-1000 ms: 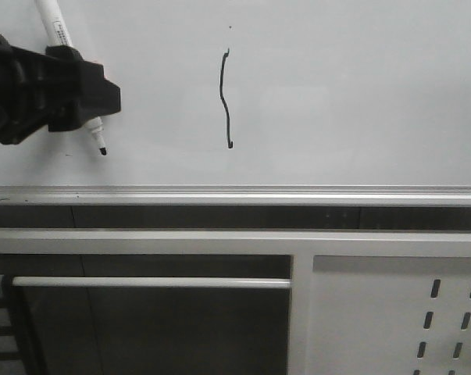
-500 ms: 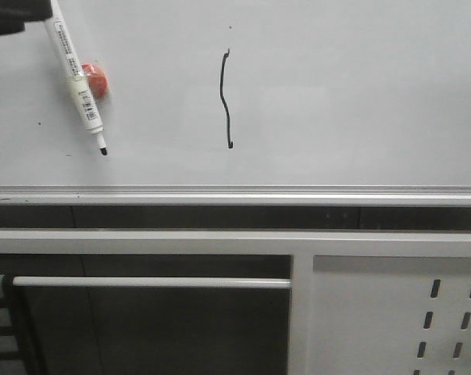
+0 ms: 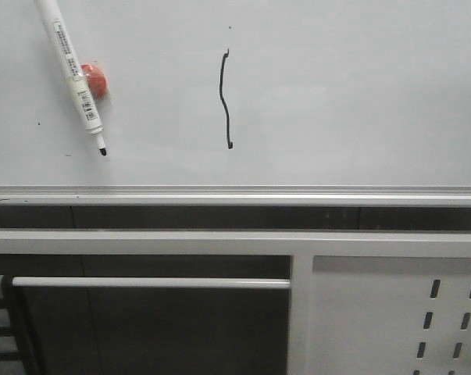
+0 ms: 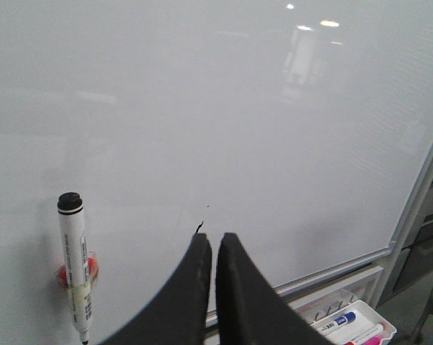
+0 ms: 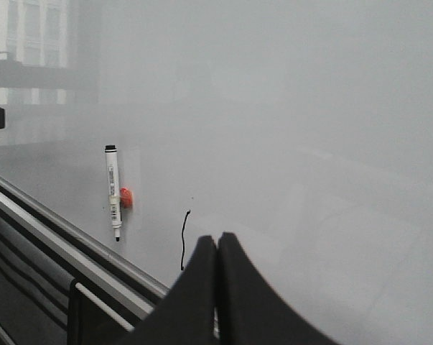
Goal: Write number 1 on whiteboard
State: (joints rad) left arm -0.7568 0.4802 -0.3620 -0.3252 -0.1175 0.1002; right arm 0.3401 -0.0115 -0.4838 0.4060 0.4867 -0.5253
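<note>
Number 1 (image 3: 226,100) on whiteboard (image 3: 352,94), seemingly well beyond left gripper (image 4: 210,248) & right gripper (image 5: 216,248), both pinched closed, empty.

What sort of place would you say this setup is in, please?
Probably an office or lab: a large whiteboard bearing a drawn number 1, a marker hanging from a red holder, and a tray of spare markers.

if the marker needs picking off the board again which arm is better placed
Left, probably. The marker hangs on the left part of the whiteboard, left of the number 1, and looks nearer in the left wrist view. Both grippers show shut jaws, so either must open first.
</note>
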